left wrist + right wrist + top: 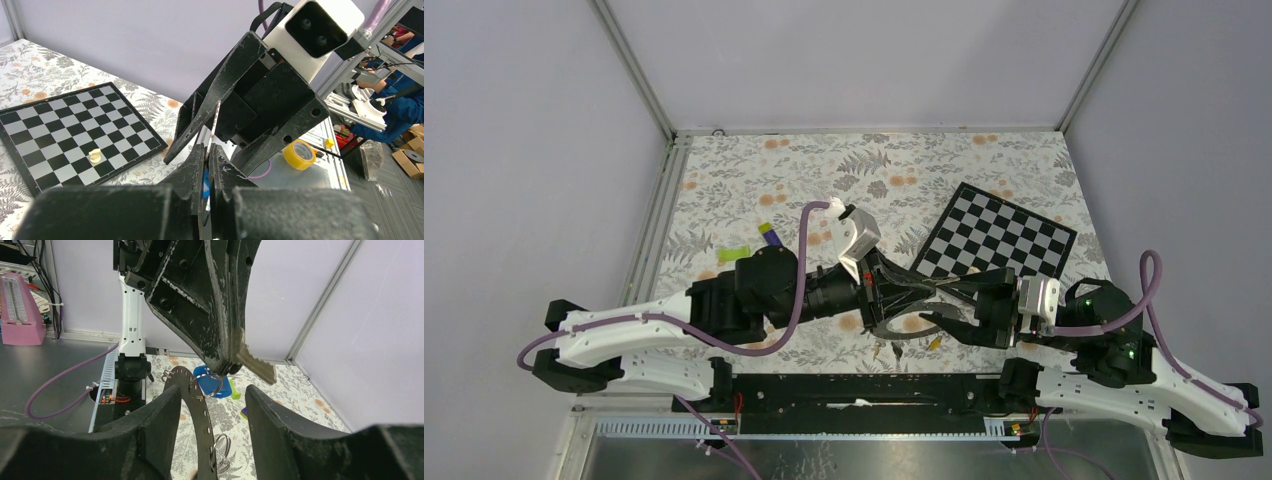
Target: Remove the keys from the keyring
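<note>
Right gripper [212,391], near, stands spread either side of the keyring [200,415]; left gripper [226,365] clenches a silver key [259,368] above.

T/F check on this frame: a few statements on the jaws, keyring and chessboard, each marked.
1. The left gripper has its jaws shut on a silver key. True.
2. The right gripper has its jaws clamped fully shut. False: they stand open, with the keyring between them.
3. The chessboard has nothing on it. False: a small pale piece stands on one of its squares.
4. A blue tag shows right beside the keyring, just under the left jaws. True.
</note>
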Action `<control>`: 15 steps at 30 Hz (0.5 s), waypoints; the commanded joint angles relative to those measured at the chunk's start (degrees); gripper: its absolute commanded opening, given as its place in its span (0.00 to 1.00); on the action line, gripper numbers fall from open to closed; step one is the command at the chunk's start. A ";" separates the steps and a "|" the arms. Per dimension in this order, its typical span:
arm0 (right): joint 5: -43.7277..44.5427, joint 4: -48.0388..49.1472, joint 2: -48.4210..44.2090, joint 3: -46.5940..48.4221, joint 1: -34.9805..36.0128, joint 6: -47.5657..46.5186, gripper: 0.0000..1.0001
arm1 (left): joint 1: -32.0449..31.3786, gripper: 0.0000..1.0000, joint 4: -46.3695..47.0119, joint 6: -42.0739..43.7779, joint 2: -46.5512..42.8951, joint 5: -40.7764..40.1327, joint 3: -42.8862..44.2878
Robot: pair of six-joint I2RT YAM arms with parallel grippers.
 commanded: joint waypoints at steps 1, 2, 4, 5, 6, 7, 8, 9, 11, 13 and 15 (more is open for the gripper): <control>-0.26 3.05 0.96 1.81 0.18 -1.20 0.55 | 0.25 0.00 4.38 -0.77 0.04 0.95 3.38; -0.48 3.08 1.08 1.84 0.18 -1.15 0.54 | 0.25 0.00 4.38 -0.87 0.09 1.01 3.32; -0.86 2.91 1.36 1.92 0.23 -0.98 0.50 | 0.26 0.00 4.36 -1.05 0.02 0.99 3.21; -1.06 2.74 1.43 1.96 0.19 -0.83 0.49 | 0.27 0.00 4.38 -1.06 0.05 1.02 3.21; -1.25 2.68 1.50 1.97 0.19 -0.70 0.48 | 0.32 0.00 4.39 -1.06 -0.04 1.04 3.21; -1.49 2.43 1.50 1.88 0.19 -0.53 0.48 | 0.29 0.00 4.38 -1.06 -0.13 1.03 3.21; -1.69 2.26 1.49 1.77 0.23 -0.31 0.48 | 0.29 0.00 4.37 -1.06 -0.21 1.07 3.21; -1.86 2.07 1.40 1.68 0.20 -0.15 0.48 | 0.33 0.00 4.41 -1.01 -0.32 1.04 3.21; -2.00 1.89 1.23 1.36 0.19 0.23 0.47 | 0.34 0.00 4.56 -0.95 -0.51 1.03 3.12; -2.10 1.81 0.94 1.10 0.18 0.58 0.46 | 0.34 0.00 4.71 -0.90 -0.50 1.16 3.12; -2.00 2.21 0.61 0.84 0.18 1.02 0.43 | 0.34 0.00 4.69 -0.95 -0.51 1.33 3.07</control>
